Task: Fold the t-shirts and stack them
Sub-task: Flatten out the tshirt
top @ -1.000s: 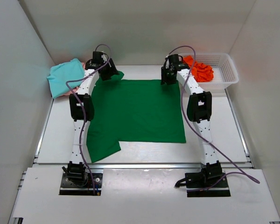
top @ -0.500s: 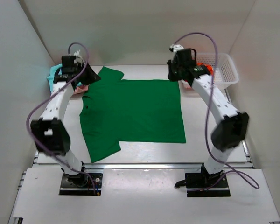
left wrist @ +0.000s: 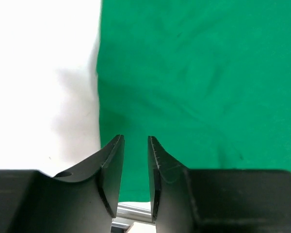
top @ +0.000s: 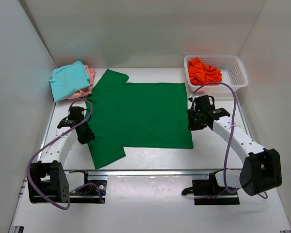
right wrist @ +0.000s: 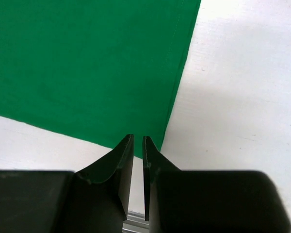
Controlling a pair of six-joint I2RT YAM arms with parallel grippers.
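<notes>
Left pincer (left wrist: 136, 138) of mine hangs with its two fingers a narrow gap apart and nothing between them. The dark green t-shirt (left wrist: 194, 73) lies right under its tips and spreads ahead and to its right. The cloth's side edge runs straight away from me just left of the tips, with bare white table (left wrist: 43, 73) beyond that edge.

My right pincer (right wrist: 138, 137) has its fingers drawn almost together, only a sliver showing between them, and it grips nothing. A corner of the same green t-shirt (right wrist: 87, 63) sits just below its tips. The cloth fans out ahead and to the left, while the table (right wrist: 242, 97) is bare to the right and again past the hem on the left.

From above, my left pincer (top: 86, 136) is at one side edge of the dark green t-shirt (top: 140, 114), by the nearer sleeve. My right pincer (top: 194, 122) is at the opposite side edge, so the shirt lies flat and spread between the two.

Farther out, past my left pincer, the teal t-shirt (top: 69, 80) lies on top of the pale pink t-shirt (top: 89, 77) in the far corner. Past my right pincer, the bright orange t-shirt (top: 203, 73) sits crumpled inside the white mesh basket (top: 237, 73).
</notes>
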